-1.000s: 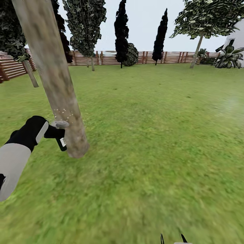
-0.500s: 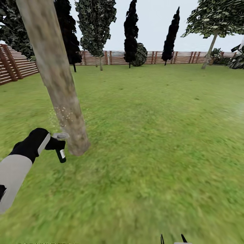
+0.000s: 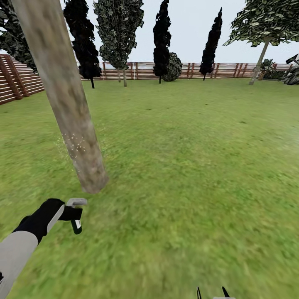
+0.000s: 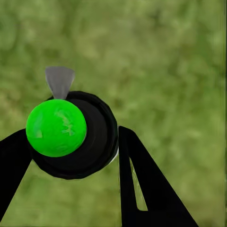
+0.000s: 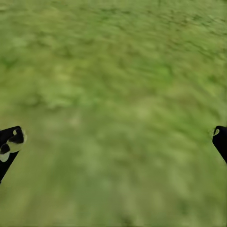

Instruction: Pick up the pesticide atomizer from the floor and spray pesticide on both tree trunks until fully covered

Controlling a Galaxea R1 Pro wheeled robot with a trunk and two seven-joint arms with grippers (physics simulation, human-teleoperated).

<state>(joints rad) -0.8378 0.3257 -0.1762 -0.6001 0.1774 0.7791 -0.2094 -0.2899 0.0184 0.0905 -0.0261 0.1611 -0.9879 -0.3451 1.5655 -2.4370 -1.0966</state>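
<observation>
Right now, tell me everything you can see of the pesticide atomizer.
The pesticide atomizer is a small dark bottle with a pale grey trigger head on top and a white label on its side. In the head view it hangs upright over the lawn, held in the left claw, short of the thick trunk's base and apart from it. In the left wrist view its round dark body sits between both black fingers, with a bright green disc on it and the grey nozzle pointing forward.

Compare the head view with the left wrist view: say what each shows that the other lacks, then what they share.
Head view alone: the leaning tree trunk with pale specks of pesticide on its lower part, the wooden fence and dark trees. Left wrist view alone: a bright green ball on the bottle's dark round end. Shared: the left end effector shut on the pesticide atomizer, its grey spray head, and lawn.
</observation>
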